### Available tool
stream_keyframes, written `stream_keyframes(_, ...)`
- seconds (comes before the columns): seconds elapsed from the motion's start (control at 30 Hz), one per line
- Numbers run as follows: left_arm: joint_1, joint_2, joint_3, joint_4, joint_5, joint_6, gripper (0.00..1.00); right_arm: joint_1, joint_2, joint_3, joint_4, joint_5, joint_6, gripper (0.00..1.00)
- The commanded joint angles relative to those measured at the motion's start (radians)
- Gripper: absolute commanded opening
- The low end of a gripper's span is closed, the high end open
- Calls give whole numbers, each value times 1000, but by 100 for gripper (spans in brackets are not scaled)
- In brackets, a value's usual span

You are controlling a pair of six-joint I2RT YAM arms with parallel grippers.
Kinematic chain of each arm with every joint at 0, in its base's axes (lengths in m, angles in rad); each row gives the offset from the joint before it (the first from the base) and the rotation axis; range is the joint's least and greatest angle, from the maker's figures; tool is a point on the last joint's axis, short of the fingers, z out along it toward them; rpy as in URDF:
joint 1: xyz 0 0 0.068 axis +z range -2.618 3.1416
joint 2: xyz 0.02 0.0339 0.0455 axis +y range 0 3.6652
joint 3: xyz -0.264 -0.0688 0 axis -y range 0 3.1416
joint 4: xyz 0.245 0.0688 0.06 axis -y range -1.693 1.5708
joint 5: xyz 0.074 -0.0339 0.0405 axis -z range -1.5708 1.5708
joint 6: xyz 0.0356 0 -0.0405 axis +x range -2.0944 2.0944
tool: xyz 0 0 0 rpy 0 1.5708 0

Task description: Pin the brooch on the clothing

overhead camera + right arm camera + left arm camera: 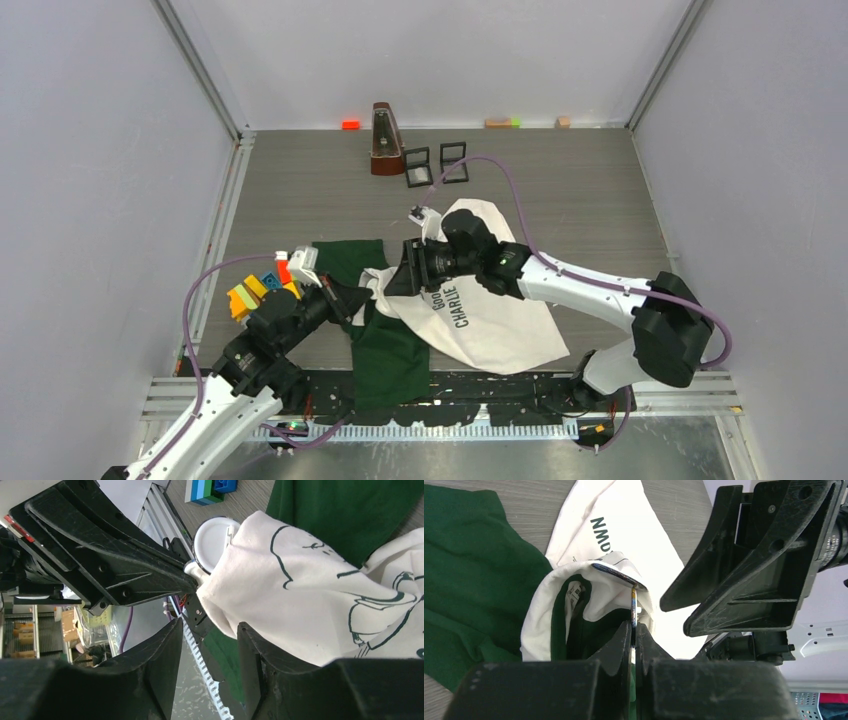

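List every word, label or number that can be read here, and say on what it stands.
"CHARLIE": white front of the T-shirt, top view.
"GOO": the line beside it, the rest hidden.
"OWN", upside down: same print, left wrist view.
Its neck label: too small to read.
Right wrist view: only drawn lines, no text.

The left arm (235, 385) and right arm (590, 282) both stretch inward, nearly tip to tip, the left gripper (634, 630) with fingers pressed tight together, the right gripper (207, 630) with fingers parted.
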Motion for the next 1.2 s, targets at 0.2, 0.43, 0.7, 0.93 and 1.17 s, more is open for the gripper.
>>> stream_keyframes(0.2,-3,6,27,106,41,-8,0,5,38,16,98,-13,-174,53)
stream_keyframes(0.43,-4,10,29,110,47,-11,0,5,75,18,101,-16,-191,40)
stream_keyframes(0.7,-4,22,20,138,45,-21,0,5,105,6,128,-31,-136,1)
stream_keyframes(0.93,-5,28,-7,187,55,-41,0,5,142,-7,121,-57,-65,1)
stream_keyframes(1.17,-3,31,-12,203,53,-42,0,15,178,2,122,-75,-34,1)
